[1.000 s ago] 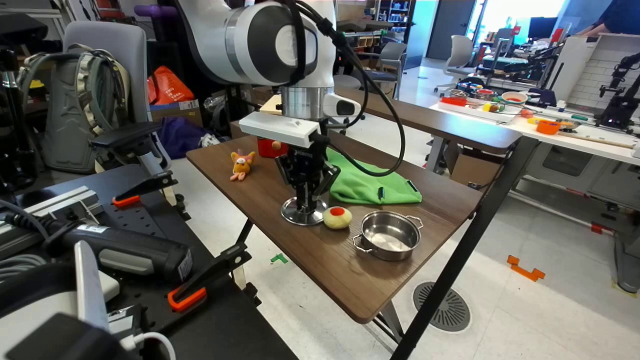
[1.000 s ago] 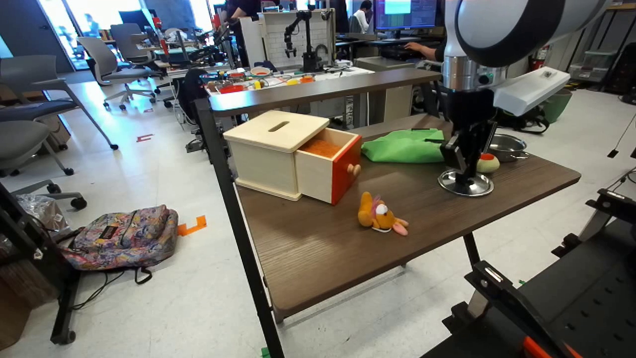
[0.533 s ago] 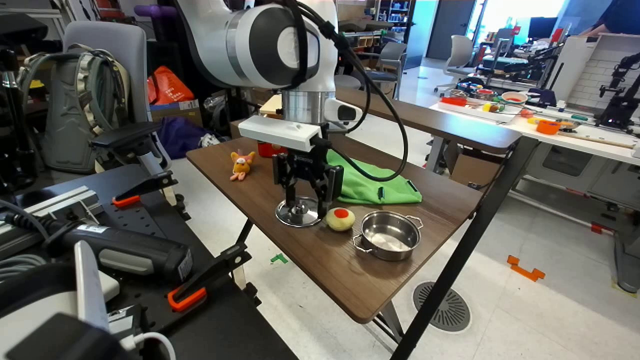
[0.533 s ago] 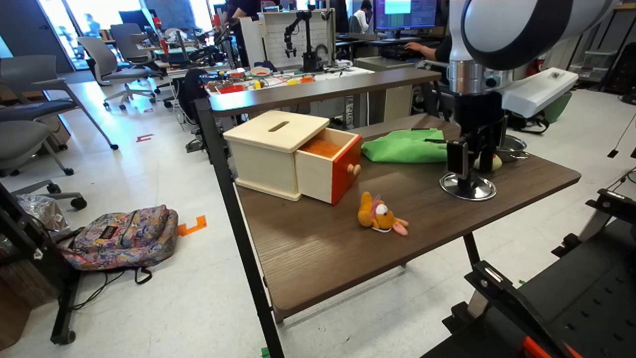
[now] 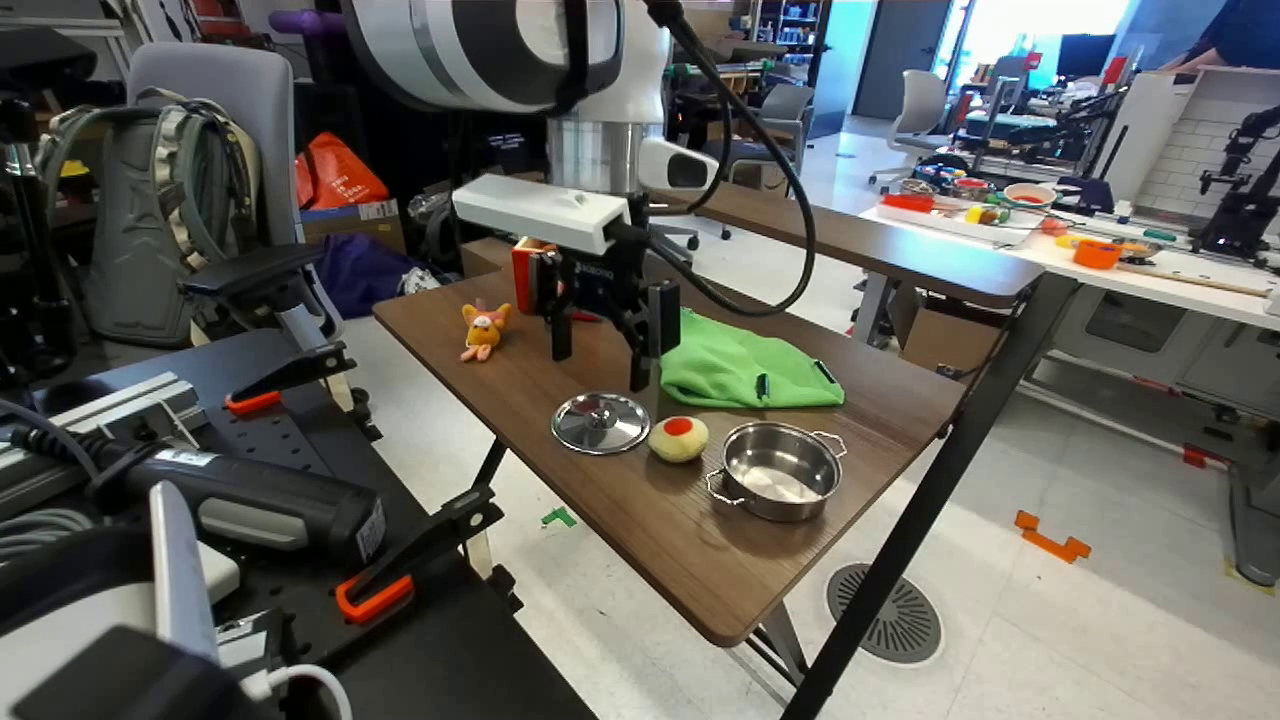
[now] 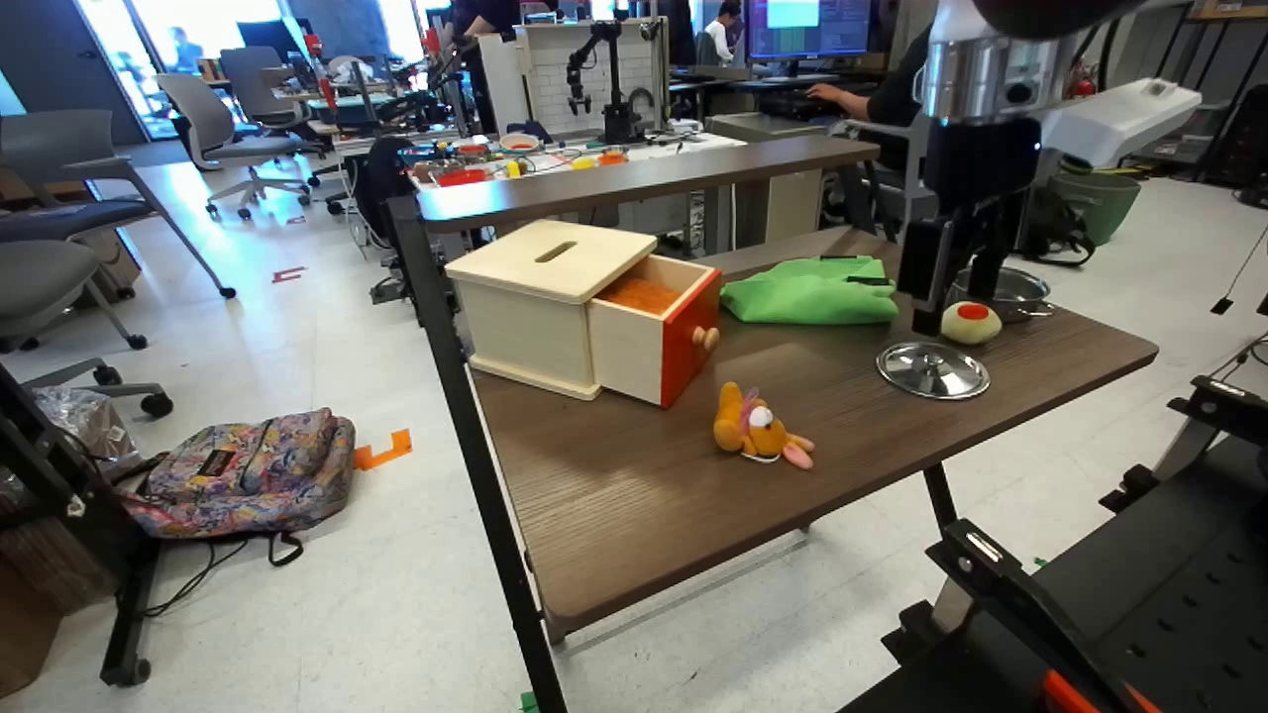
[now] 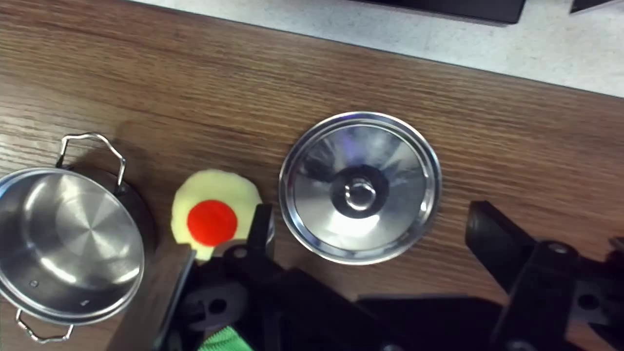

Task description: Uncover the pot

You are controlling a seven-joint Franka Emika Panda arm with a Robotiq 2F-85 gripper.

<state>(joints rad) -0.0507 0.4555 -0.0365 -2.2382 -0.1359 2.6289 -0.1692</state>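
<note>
The pot (image 5: 782, 472), shallow, silver and two-handled, stands uncovered near one end of the table, its shiny inside showing in the wrist view at the left. In both exterior views the round metal lid (image 5: 600, 424) lies flat on the wood, knob up, apart from the pot. My gripper (image 5: 600, 365) hangs just above the lid with jaws wide apart and nothing between them. From the wrist, the lid (image 7: 360, 187) appears whole, beyond and between the fingertips. Part of the pot (image 6: 1025, 287) is hidden behind the gripper in an exterior view.
A pale yellow soft toy with a red spot (image 5: 678, 440) sits between lid and pot. Behind lies a green cloth (image 5: 755, 370). An orange plush toy (image 6: 758, 426) and a wooden box (image 6: 525, 317) with its red-fronted drawer pulled out occupy the far end. A raised shelf (image 5: 880, 250) runs along one side.
A second ago the jaws were closed in at the lid's knob. They have since spread and let go, and the gripper has risen. The lid has shifted slightly and stays on the table.
</note>
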